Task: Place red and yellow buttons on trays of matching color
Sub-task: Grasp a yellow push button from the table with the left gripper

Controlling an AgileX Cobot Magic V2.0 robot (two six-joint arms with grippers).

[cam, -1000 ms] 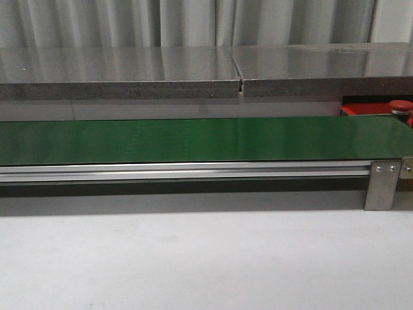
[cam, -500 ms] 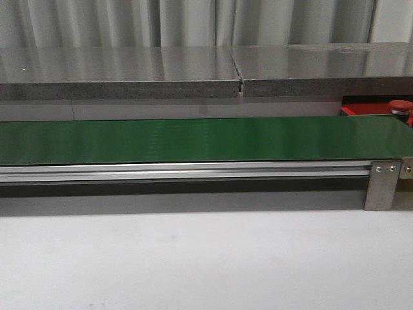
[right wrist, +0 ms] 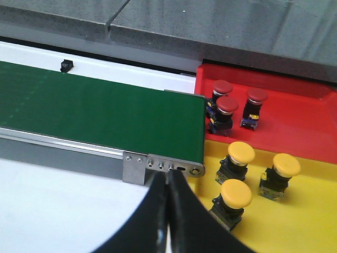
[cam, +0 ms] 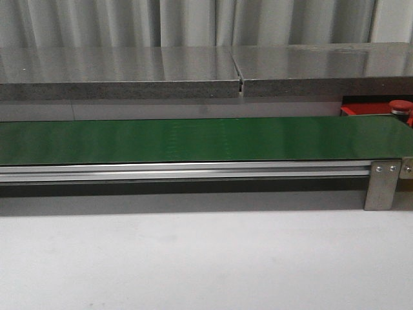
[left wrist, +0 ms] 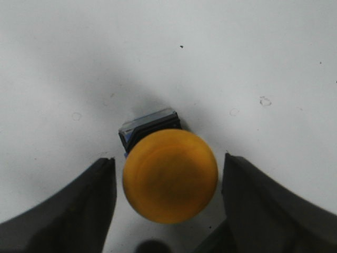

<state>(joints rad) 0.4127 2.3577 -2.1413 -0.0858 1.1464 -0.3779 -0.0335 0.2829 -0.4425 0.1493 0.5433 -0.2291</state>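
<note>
The left hand hangs over a plain white surface with its two dark fingers spread apart. Between them stands a round yellow push button on a small black and silver base. There is a visible gap of white on each side of the yellow cap, so the fingers flank the button without touching it; the hand is open.

The right hand has its two dark fingers pressed together with nothing between them, so it is closed and empty. It hovers near the right end of the long green conveyor belt, just in front of the belt's silver metal end bracket.

To the right of the belt's end lie two flat plastic trays side by side. The far one is a red tray holding three red-capped push buttons, two of them close together and one a little apart. The near one is a yellow tray holding three yellow-capped push buttons, all upright on their black bases.

In the front view the green belt runs across the scene above an aluminium rail, with a grey stone-like ledge behind it. At the far right a sliver of the red tray and one red cap show. Neither hand appears there.
</note>
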